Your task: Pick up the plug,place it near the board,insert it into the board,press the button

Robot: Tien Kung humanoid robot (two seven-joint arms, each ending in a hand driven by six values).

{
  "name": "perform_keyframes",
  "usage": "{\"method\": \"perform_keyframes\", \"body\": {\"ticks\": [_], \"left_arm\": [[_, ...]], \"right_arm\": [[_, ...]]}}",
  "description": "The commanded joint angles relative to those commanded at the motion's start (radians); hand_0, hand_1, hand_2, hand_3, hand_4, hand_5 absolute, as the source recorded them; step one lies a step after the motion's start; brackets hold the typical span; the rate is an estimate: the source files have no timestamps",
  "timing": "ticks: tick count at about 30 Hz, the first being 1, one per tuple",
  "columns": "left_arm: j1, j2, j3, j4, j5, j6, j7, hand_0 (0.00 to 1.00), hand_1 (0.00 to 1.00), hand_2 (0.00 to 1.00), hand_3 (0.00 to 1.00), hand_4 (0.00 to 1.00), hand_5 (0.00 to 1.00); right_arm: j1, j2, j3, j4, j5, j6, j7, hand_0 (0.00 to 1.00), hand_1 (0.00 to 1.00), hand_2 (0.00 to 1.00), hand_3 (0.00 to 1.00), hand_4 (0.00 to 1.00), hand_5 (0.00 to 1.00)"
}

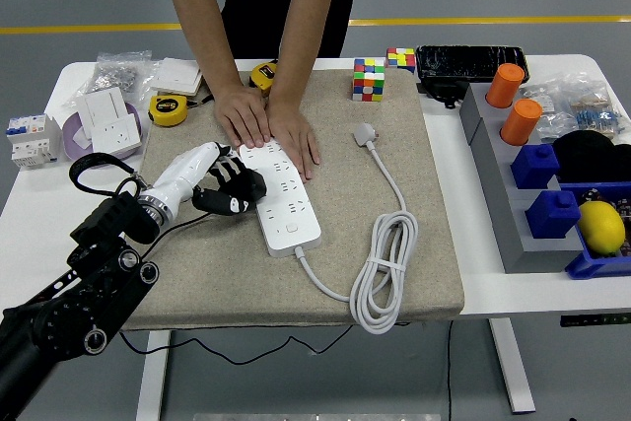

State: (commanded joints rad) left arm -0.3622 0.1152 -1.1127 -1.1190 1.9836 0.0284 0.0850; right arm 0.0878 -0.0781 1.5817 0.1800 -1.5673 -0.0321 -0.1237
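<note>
left hand (pixel 225 184): fingers curled, holding the black plug, resting against the left edge of the power strip (pixel 281 194)
strip's own white plug (pixel 366 132): lying loose on the beige mat (pixel 197 273), off to the right of the strip, cable looped near the mat's near edge
person's hands (pixel 266 120): both flat, pinning the strip's far end
surface (pixel 39 214): white, clutter along the far side
</note>
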Motion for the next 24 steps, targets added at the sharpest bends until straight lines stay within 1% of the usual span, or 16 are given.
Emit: {"method": "perform_keyframes", "body": {"ticks": [4, 5, 10, 11, 17, 18, 23, 24], "left_arm": [[0.001, -0.001, 0.001, 0.001, -0.013, -0.006, -0.003, 0.563, 0.397, 0.363, 0.491, 0.695, 0.041], [0.002, -0.002, 0.000, 0.002, -0.020, -0.011, -0.005, 0.628, 0.592, 0.498, 0.508, 0.887, 0.118], [0.001, -0.003, -0.001, 0.006, -0.044, -0.030, -0.009, 0.628, 0.592, 0.498, 0.508, 0.887, 0.118], [0.001, -0.003, -0.001, 0.006, -0.046, -0.032, -0.010, 0.777, 0.814, 0.733, 0.573, 0.998, 0.244], [0.001, -0.002, -0.004, 0.010, -0.070, -0.043, -0.015, 0.777, 0.814, 0.733, 0.573, 0.998, 0.244], [0.001, -0.002, -0.005, 0.010, -0.074, -0.045, -0.016, 0.884, 0.921, 0.819, 0.740, 0.998, 0.426], [0.003, -0.001, -0.008, 0.009, -0.085, -0.053, -0.020, 0.884, 0.921, 0.819, 0.740, 0.998, 0.426], [0.004, -0.001, -0.009, 0.009, -0.086, -0.055, -0.020, 0.923, 0.940, 0.841, 0.796, 0.998, 0.462]], "right_arm": [[0.000, 0.000, 0.001, 0.000, 0.000, 0.000, 0.000, 0.836, 0.728, 0.724, 0.765, 0.998, 0.965], [-0.001, 0.000, 0.002, 0.000, -0.001, 0.000, 0.000, 0.836, 0.728, 0.724, 0.765, 0.998, 0.967], [-0.001, 0.000, 0.004, 0.000, -0.002, 0.001, 0.001, 0.836, 0.728, 0.724, 0.765, 0.998, 0.967], [0.000, 0.000, 0.003, 0.000, -0.002, 0.001, 0.001, 0.836, 0.728, 0.724, 0.765, 0.998, 0.968], [0.000, -0.001, 0.004, 0.000, -0.003, 0.001, 0.002, 0.836, 0.728, 0.724, 0.765, 0.998, 0.968], [0.000, -0.001, 0.004, 0.000, -0.003, 0.002, 0.002, 0.836, 0.728, 0.724, 0.765, 0.998, 0.970], [-0.001, -0.001, 0.002, 0.000, -0.002, 0.002, 0.002, 0.836, 0.728, 0.724, 0.765, 0.998, 0.970], [-0.001, -0.001, 0.001, 0.000, -0.002, 0.002, 0.002, 0.836, 0.728, 0.724, 0.765, 0.998, 0.973]]}}
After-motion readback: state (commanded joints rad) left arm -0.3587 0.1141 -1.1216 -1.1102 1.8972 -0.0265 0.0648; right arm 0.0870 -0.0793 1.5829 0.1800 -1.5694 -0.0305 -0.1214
